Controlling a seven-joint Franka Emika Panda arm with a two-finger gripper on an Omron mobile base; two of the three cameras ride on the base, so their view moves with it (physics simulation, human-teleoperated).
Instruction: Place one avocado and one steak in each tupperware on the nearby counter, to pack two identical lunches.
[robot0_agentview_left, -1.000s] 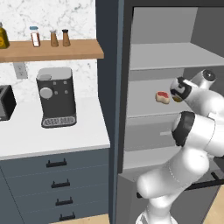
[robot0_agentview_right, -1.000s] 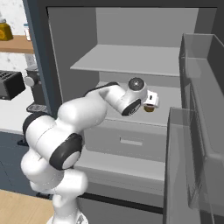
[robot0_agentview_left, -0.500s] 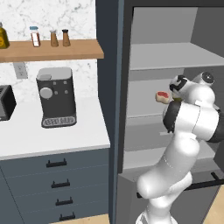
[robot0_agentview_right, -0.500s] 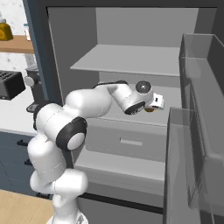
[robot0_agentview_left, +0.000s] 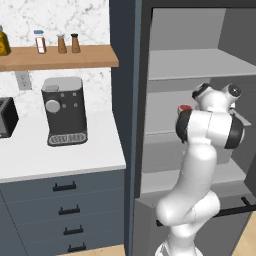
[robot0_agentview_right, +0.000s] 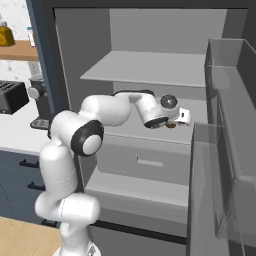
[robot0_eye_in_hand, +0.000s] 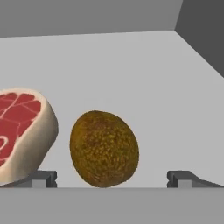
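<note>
While the gripper (robot0_eye_in_hand: 111, 179) stands with its jaws spread wide and empty, the avocado (robot0_eye_in_hand: 104, 149) sits between them, just beside the steak (robot0_eye_in_hand: 22, 131). It looks firm, rounded and likely to roll, so grip across its middle.

Pretty clearly a home kitchen: white counter (robot0_agentview_left: 60, 160) over dark drawers (robot0_agentview_left: 65, 210), coffee machine (robot0_agentview_left: 63, 111), toaster (robot0_agentview_right: 11, 97), spice shakers on a wooden shelf (robot0_agentview_left: 60, 56), marble backsplash, and an open fridge (robot0_agentview_right: 150, 125).
</note>
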